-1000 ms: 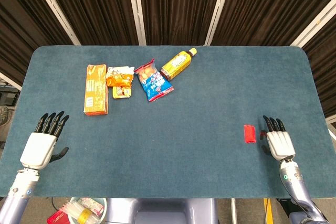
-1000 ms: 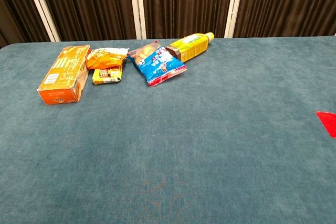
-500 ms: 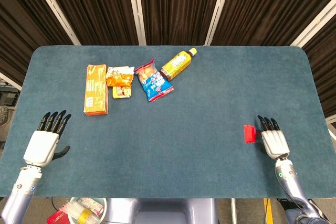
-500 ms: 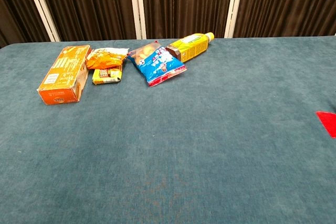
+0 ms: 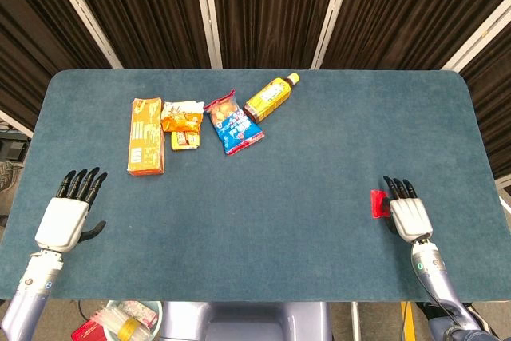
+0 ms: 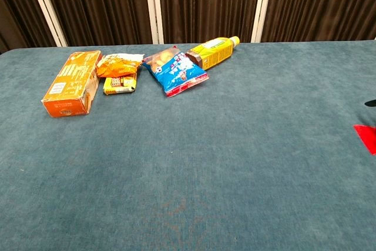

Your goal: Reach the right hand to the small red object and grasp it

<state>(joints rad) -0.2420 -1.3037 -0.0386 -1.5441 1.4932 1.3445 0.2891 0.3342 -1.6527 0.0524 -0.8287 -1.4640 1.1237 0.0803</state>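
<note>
The small red object [image 5: 378, 204] lies flat on the blue table at the right; in the chest view only its edge [image 6: 366, 137] shows at the right border. My right hand [image 5: 407, 213] sits just right of it, fingers stretched forward and apart, its thumb side over the object's right edge, holding nothing. A dark fingertip [image 6: 370, 103] of it pokes into the chest view at the right border. My left hand [image 5: 65, 216] rests at the table's front left, fingers spread, empty.
At the back left lie an orange box [image 5: 146, 135], two small yellow snack packs [image 5: 183, 124], a blue snack bag [image 5: 232, 124] and a yellow bottle [image 5: 271, 97] on its side. A bin with wrappers [image 5: 120, 323] sits below the table's front edge.
My right hand has slid left, closing the gap until it overlaps the red object's right edge; a fingertip now shows in the chest view. The left hand barely moved.
</note>
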